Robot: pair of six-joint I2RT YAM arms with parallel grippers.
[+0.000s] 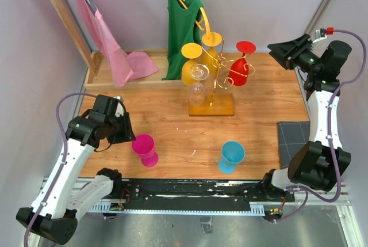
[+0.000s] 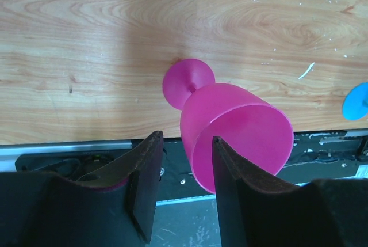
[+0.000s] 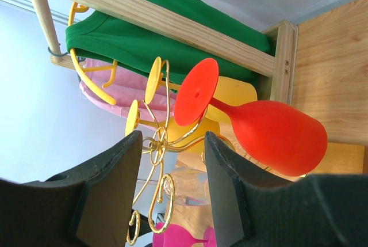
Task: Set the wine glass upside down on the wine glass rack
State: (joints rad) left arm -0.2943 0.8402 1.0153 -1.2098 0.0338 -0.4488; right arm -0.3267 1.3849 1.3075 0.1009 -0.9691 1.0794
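From above, the gold wire wine glass rack, thin pole on a flat base, stands at the back of the wooden tabletop. Its curled arms are well loaded: two yellow plastic goblets, a clear glass goblet and a red plastic goblet hang bowl-down by their feet, and that's how the next one has to finish. In front of the rack and off to its left, the magenta plastic wine glass stands upright on its foot. A light blue plastic wine glass stands in front of the rack to the right. Over to the left wrist camera: the left pincer is released and its gap is bare. The magenta glass sits just beyond one of its fingers, lined up for the bowl but not around it, so I'd call this the approach to the pick. That glass will need flipping before it reaches the rack. Now the right wrist camera: the right pincer is released too, grasping nothing. It looks straight at the rack's wire curls, where the red goblet's foot is hooked. It sits off to the rack's right, likely out of the way or ready to help. Which curl is free is hard to tell from here.
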